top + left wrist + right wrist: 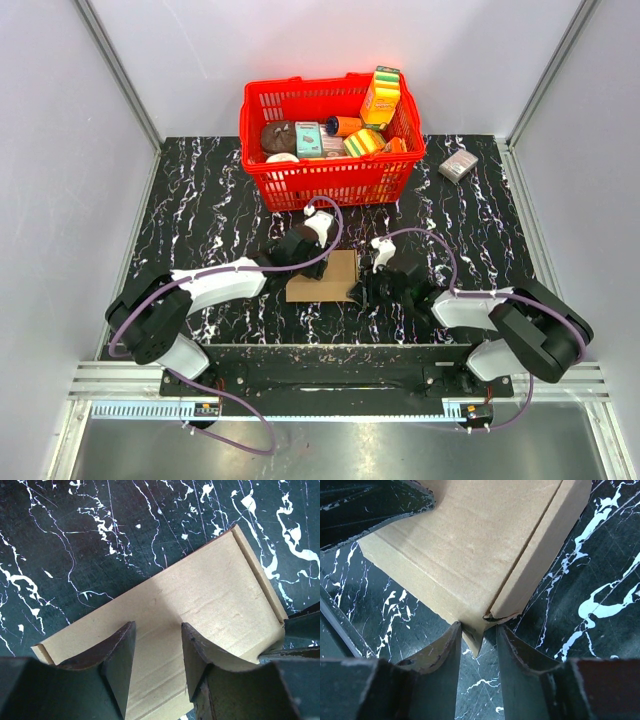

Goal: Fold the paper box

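Left claw (158, 625), right claw (478, 626) both apart; paper box (200, 590) on black marbled table (75, 540).

The paper box (325, 278) lies on the counter (200, 200), between the left pincer (316, 262) and the right pincer (364, 286). A basket (300, 182) stands behind it, with a small box (458, 165) to the basket's right.

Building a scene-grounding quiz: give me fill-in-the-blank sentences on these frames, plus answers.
1. The basket behind the paper box is coloured ___.
2. The right gripper has its fingers either side of a ___ of the paper box.
3. In the top view, the small grey-pink box lies to the basket's ___.
Answers: red; corner; right.
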You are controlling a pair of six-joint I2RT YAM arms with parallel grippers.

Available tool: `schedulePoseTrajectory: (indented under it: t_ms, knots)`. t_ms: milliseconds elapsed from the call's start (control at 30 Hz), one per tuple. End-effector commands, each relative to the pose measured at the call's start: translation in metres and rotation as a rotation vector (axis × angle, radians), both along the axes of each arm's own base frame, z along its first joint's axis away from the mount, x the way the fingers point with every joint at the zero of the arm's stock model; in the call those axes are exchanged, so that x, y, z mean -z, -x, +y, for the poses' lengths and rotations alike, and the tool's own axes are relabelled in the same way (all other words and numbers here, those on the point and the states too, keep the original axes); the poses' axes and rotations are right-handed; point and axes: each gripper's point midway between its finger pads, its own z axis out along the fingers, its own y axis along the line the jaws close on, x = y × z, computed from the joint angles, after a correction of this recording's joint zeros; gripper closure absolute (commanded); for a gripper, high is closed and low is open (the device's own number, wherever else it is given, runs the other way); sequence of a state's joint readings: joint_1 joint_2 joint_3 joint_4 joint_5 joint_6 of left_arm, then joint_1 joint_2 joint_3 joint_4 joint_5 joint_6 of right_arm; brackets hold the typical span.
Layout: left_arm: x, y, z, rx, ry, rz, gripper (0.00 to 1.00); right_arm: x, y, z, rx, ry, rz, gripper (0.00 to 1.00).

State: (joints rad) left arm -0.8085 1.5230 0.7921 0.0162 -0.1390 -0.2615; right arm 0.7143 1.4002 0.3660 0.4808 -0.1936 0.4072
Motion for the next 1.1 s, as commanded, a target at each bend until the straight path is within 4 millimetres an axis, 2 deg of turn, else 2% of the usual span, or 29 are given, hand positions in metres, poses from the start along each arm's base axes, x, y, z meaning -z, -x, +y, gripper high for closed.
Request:
schedulePoseTrajectory:
  t_ms: [0,200,467,867,1067]
  knots:
    - [0.039,0.040,-0.001,0.088,-0.039,0.193,0.55,-0.006,-0.021,-0.001,0.055,-0.010,-0.088,0.60]
    - [0.039,0.040,-0.001,0.091,-0.041,0.191,0.55,-0.003,-0.025,-0.006,0.084,0.019,-0.089,0.58]
    - [0.038,0.042,-0.004,0.109,-0.033,0.200,0.56,-0.009,-0.030,-0.017,0.140,0.023,-0.134,0.58]
    - [0.040,0.044,-0.006,0.129,-0.030,0.211,0.57,-0.006,-0.029,-0.014,0.109,-0.005,-0.179,0.55]
    - [0.039,0.045,-0.010,0.145,-0.023,0.215,0.57,0.002,-0.031,-0.015,0.108,0.010,-0.190,0.54]
